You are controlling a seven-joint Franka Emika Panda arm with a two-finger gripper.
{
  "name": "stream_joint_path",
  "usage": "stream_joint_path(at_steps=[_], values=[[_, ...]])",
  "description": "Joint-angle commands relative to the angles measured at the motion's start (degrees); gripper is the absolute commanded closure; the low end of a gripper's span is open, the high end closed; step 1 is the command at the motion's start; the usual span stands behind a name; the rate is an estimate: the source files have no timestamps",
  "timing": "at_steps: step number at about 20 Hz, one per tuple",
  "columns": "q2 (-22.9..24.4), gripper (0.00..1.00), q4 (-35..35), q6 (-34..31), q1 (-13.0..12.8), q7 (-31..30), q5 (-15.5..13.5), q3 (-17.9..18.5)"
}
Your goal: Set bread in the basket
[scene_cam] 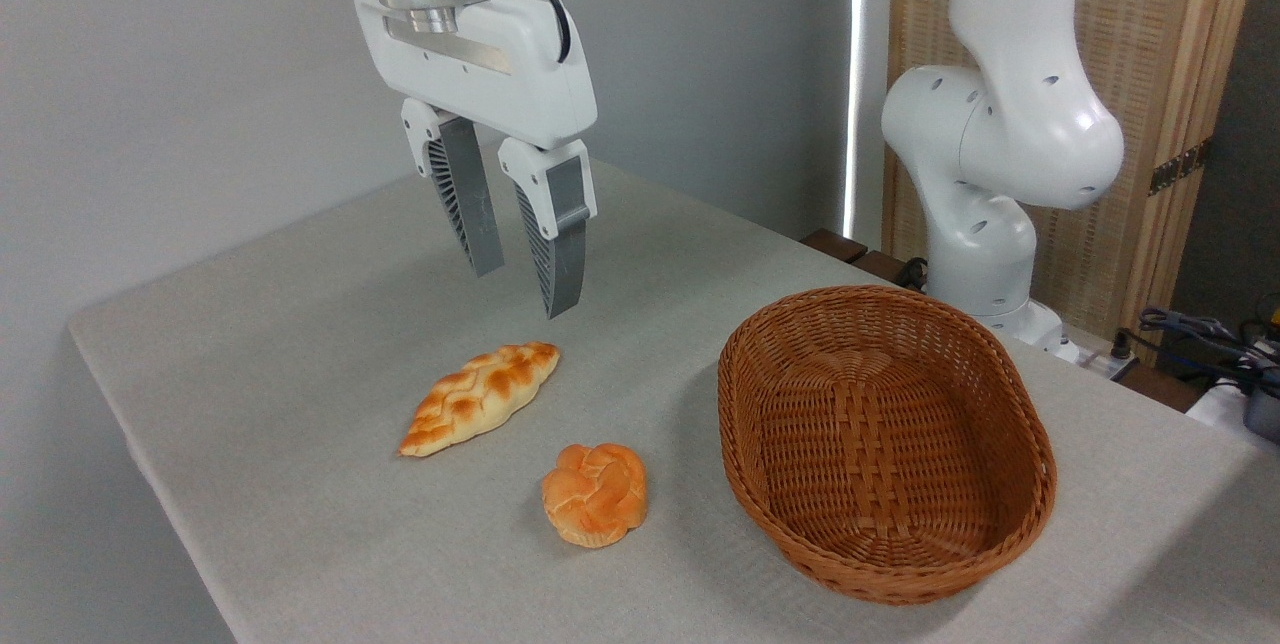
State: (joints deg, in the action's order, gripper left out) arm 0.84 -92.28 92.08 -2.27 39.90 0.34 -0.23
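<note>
The bread, a long braided golden loaf with pointed ends, lies flat on the table left of centre. My gripper hangs above and slightly behind the loaf's right end, clear of it, open with nothing between its ribbed grey fingers. The basket, a large oval brown wicker one, stands on the table to the right and holds nothing.
A small round knotted orange bun sits between the loaf and the basket, nearer the front. The arm's white base rises behind the basket. The grey table ends at the left and back. Cables lie at far right.
</note>
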Motion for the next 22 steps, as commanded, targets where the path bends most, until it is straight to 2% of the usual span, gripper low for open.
stream_joint_path(at_steps=[1,16,19,22], values=[[0.48,0.00,-0.18,-0.50,0.51,1.15,-0.78,0.06],[0.48,0.00,-0.27,-1.19,0.51,1.06,-0.78,-0.03],[0.13,0.00,-0.36,-1.81,0.34,1.32,-0.86,-0.91],[-0.66,0.00,-0.62,-2.25,0.34,2.11,-0.78,-3.89]])
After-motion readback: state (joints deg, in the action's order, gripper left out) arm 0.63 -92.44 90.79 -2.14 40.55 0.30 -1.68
